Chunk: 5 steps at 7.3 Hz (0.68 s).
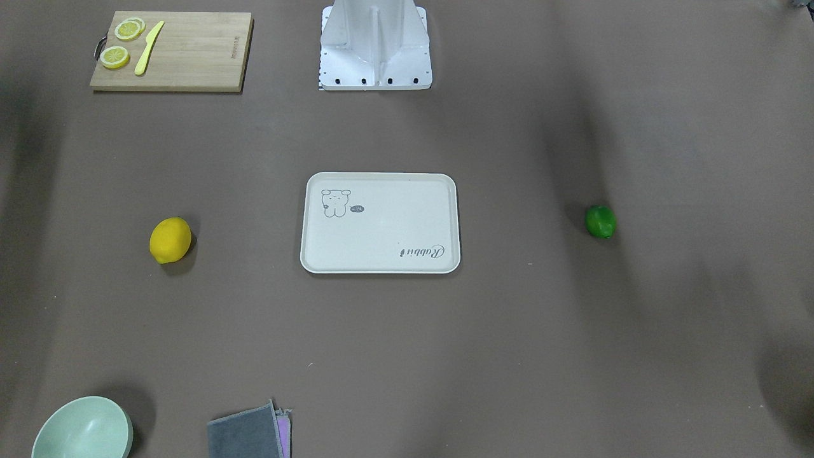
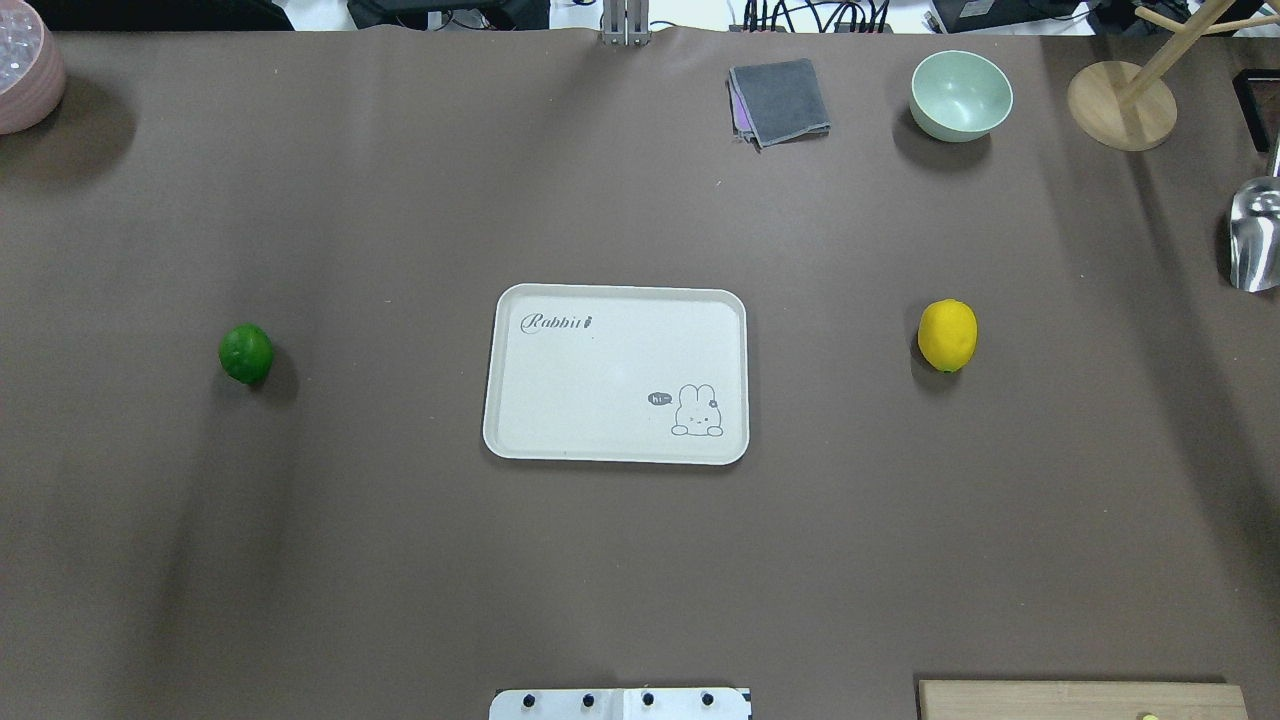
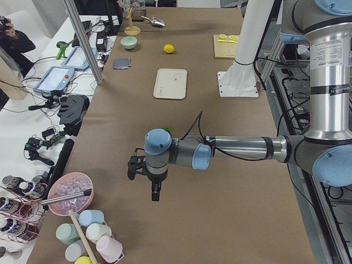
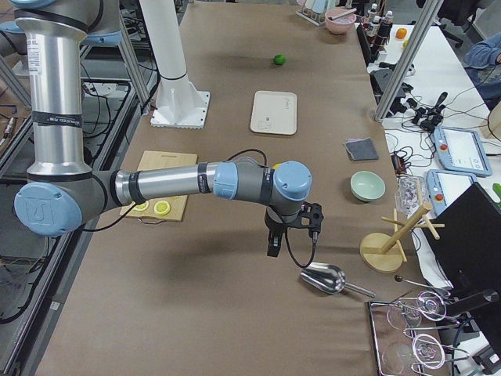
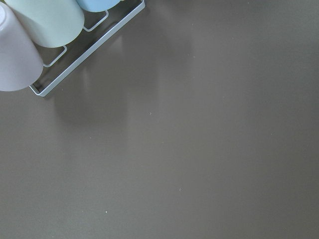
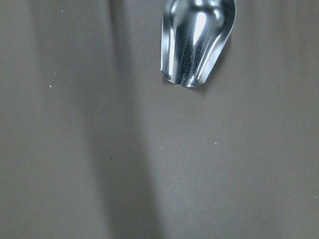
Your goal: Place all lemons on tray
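The off-white tray (image 2: 610, 380) with the rabbit drawing lies in the middle of the table, with nothing on it. The yellow lemon (image 2: 947, 335) lies on the table to the tray's right in the overhead view and also shows in the front view (image 1: 170, 240). The green lemon (image 2: 246, 353) lies to the tray's left, apart from it. My left gripper (image 3: 155, 195) hangs over bare table, away from the tray at the table's left end. My right gripper (image 4: 273, 249) hangs near the metal scoop at the right end. I cannot tell whether either is open or shut.
A wooden cutting board (image 1: 172, 51) with lemon slices and a yellow knife lies by the robot's base. A green bowl (image 2: 960, 95), a grey cloth (image 2: 780, 100), a wooden stand (image 2: 1120, 105) and a metal scoop (image 6: 197, 42) are far right. Cups (image 5: 30, 30) are at the left end.
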Each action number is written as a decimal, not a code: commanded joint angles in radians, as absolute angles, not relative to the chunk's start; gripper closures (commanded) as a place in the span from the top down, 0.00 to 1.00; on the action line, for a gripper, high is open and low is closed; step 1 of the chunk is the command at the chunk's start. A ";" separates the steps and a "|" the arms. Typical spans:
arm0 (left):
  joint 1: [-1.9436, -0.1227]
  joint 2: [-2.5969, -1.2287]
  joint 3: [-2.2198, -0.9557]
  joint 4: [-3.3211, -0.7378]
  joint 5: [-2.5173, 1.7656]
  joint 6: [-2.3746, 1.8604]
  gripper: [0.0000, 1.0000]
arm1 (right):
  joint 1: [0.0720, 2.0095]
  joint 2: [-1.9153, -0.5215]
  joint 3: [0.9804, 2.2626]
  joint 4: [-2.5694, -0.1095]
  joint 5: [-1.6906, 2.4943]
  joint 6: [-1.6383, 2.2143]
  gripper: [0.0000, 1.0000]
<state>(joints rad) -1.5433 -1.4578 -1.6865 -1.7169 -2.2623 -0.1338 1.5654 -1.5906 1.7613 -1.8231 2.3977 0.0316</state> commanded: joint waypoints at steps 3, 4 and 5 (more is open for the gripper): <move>-1.536 -1.476 -1.684 -1.724 -2.272 -0.149 0.98 | 1.410 -1.464 1.717 -1.832 2.424 0.037 1.00; -1.532 -1.505 -1.686 -1.723 -2.272 -0.226 0.98 | 1.360 -1.427 1.698 -1.830 2.433 0.069 1.00; -1.511 -1.538 -1.683 -1.723 -2.270 -0.295 0.98 | 1.301 -1.386 1.700 -1.829 2.427 0.191 1.00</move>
